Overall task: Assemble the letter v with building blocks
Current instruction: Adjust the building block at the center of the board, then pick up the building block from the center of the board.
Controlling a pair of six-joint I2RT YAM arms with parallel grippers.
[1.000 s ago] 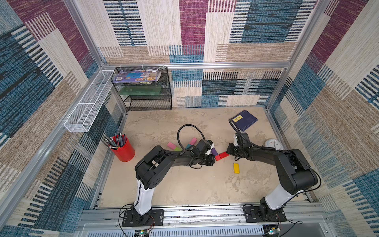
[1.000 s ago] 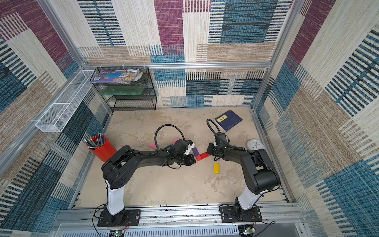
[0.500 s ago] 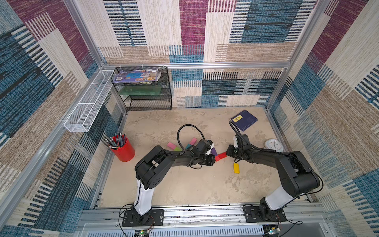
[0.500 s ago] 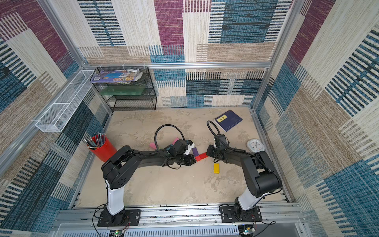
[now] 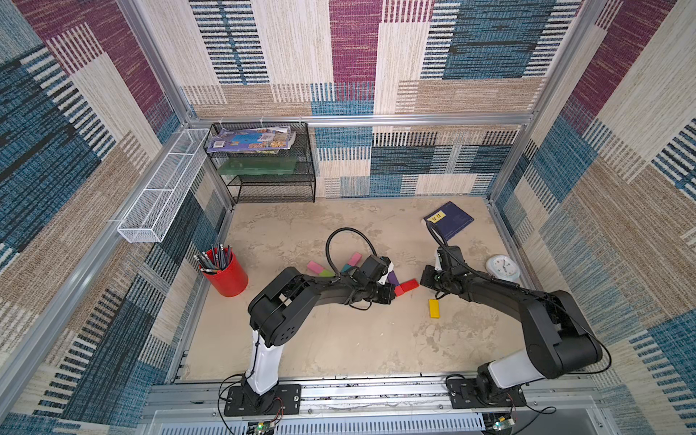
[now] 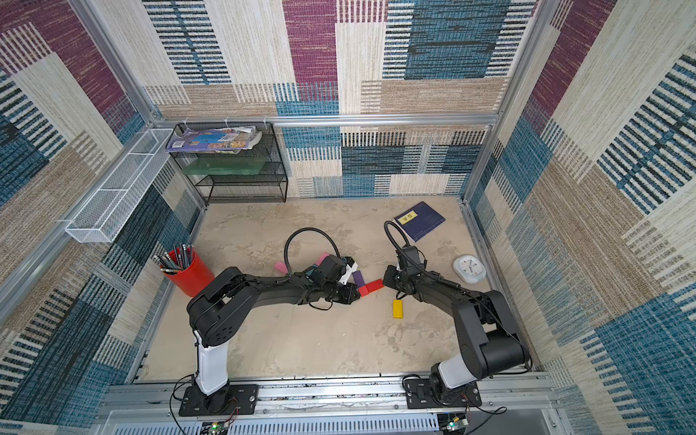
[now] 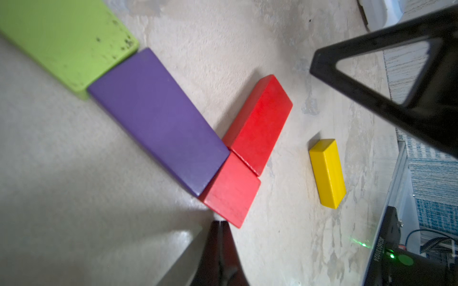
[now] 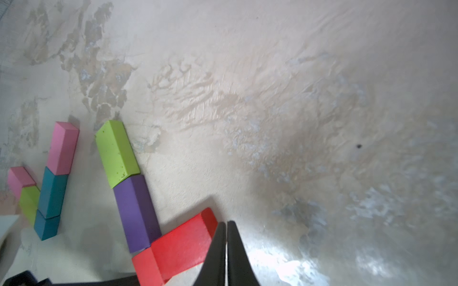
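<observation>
The left gripper [image 7: 219,224] has its fingers pressed together on nothing, with the tip just beside a corner of the small red block [image 7: 230,190]. The right gripper [image 8: 226,224] is likewise closed tight and empty, at the outer end of the long red block [image 8: 183,242]; whether it touches I cannot tell. The small red block is the point of the letter v [image 8: 146,267] at mid-table. From there, in both top views, the purple block [image 7: 158,118] and the lime green block [image 7: 67,42] run end to end toward eleven o'clock, and the long red block toward two o'clock. The yellow block [image 5: 434,309] lies alone at five o'clock of the right gripper. A cluster [image 8: 53,193] of pink, teal and lime blocks sits at nine o'clock of the purple block. A book [image 5: 450,220] lies at one o'clock of the right gripper, a clock [image 5: 502,268] at three.
</observation>
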